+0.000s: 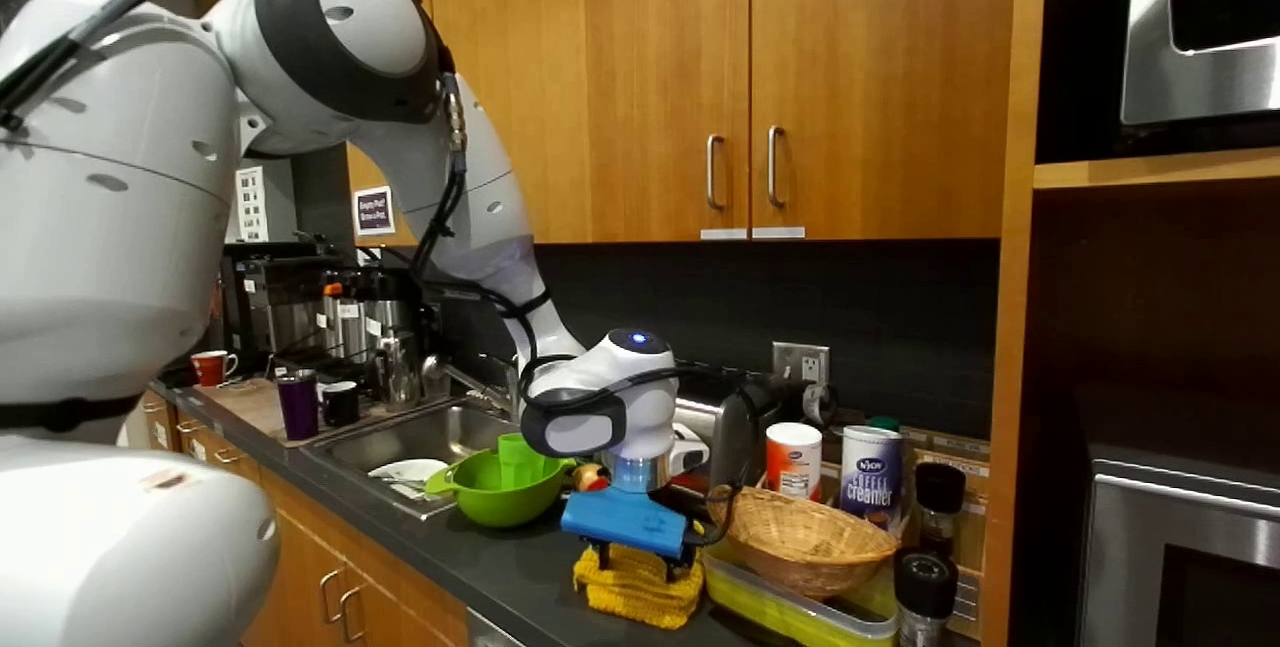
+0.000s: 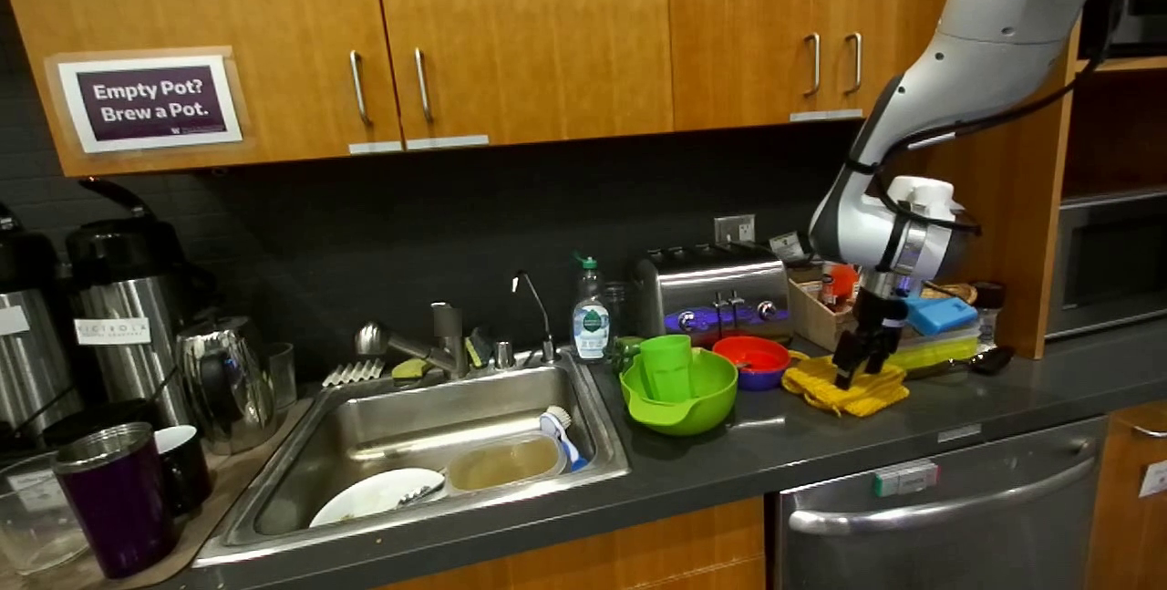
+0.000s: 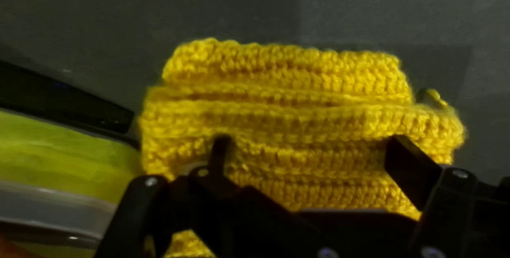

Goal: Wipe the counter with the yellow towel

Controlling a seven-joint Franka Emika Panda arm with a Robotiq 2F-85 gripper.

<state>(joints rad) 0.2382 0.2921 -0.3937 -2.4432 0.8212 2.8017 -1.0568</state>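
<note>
The yellow towel (image 3: 287, 122) lies folded in lumpy ridges on the dark grey counter (image 2: 693, 453). Both exterior views show the towel (image 1: 640, 605) in front of the wicker basket, right of the lime-green bowl. My gripper (image 3: 308, 142) points down over it, jaws wide apart, with the towel's ridges showing between the black fingers (image 3: 412, 170). The tips reach down to the cloth; whether they press into it I cannot tell. In an exterior view the gripper (image 2: 860, 375) stands over the middle of the towel. The cloth is not pinched.
A lime-green bowl (image 2: 679, 412) holding a green cup stands left of the towel, near the steel sink (image 2: 606, 426). A red bowl (image 2: 752, 355) sits behind. Close on the right are a yellow-green container (image 1: 800, 617), a wicker basket (image 1: 800, 537) and pepper grinders. The toaster (image 2: 711, 284) backs them.
</note>
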